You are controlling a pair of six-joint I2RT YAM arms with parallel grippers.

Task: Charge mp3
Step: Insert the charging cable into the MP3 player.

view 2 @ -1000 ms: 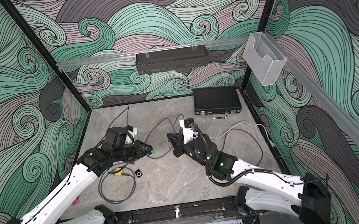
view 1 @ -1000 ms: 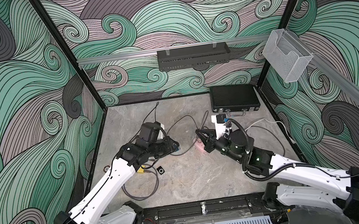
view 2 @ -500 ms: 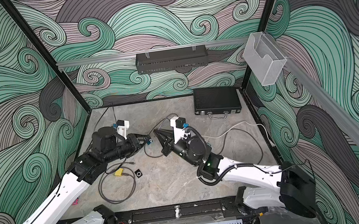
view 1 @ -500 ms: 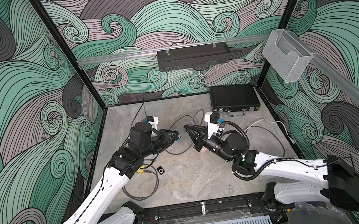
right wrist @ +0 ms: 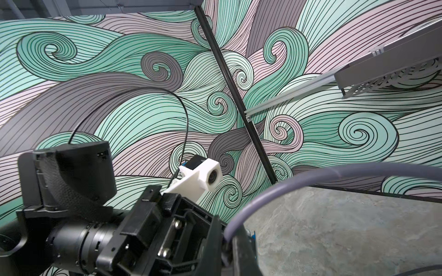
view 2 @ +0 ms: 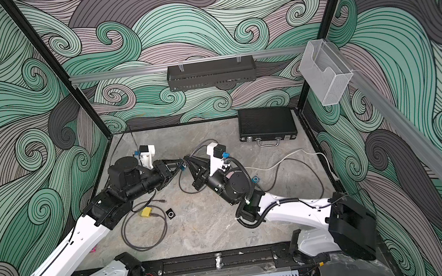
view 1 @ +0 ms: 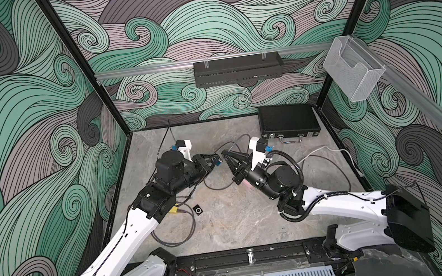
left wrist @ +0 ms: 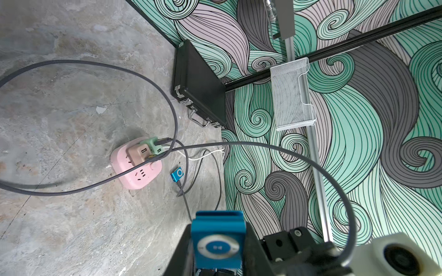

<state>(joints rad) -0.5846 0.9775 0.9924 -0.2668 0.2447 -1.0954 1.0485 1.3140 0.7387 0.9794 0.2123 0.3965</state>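
Clearance and obstructions on the table (view 1: 240, 224)
Open floor at front centre, between both arms. Blocked near the left arm by grey cable loop (view 2: 145, 247), yellow adapter (view 2: 146, 212) and small black player (view 1: 198, 210); rear-right by black case (view 1: 287, 120), pink power strip (left wrist: 136, 172) and white cable (view 1: 322, 155). Barely any gap between left gripper (view 1: 215, 159) and right gripper (view 1: 223, 153).

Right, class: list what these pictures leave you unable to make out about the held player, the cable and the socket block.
- Cable plug: the grey cable ends inside the right gripper; in the right wrist view the gripper hides it.
- Back of the held blue mp3: left wrist view, turned away from the camera.
- Plug-to-player contact: both top views, too small.
- Pink power strip: both top views, the right arm covers nearly all.
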